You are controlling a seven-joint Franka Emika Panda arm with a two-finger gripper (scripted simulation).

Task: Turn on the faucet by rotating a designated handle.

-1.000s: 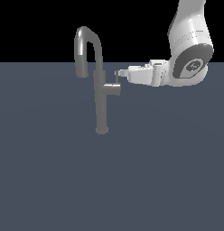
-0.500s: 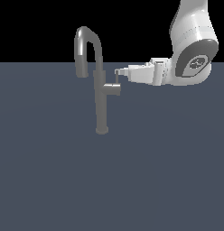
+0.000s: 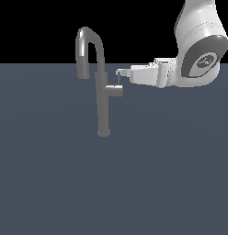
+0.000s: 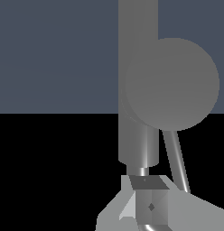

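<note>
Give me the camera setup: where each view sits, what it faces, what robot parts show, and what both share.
Exterior view: off the arm, raised, looking across the floor at the faucet; the arm reaches in from this view's right, gripper by the handle.
Wrist view: on the wrist, close up, facing the faucet's side stub end-on; a fingertip shows, the handle beside it.
Shared: faucet, handle, gripper.

One faucet (image 3: 102, 98) stands on the one grey surface (image 3: 51, 183). It has one column, one hooked spout (image 3: 86, 46) and one stubby side cylinder (image 3: 114, 90). One thin handle (image 3: 118, 80) rises off that cylinder. One arm (image 3: 198, 50) reaches in from the exterior view's right, ending in one gripper (image 3: 119, 72). The wrist view shows the same single faucet (image 4: 137, 90), one round cylinder end (image 4: 172, 84) and one handle rod (image 4: 177, 160).
</note>
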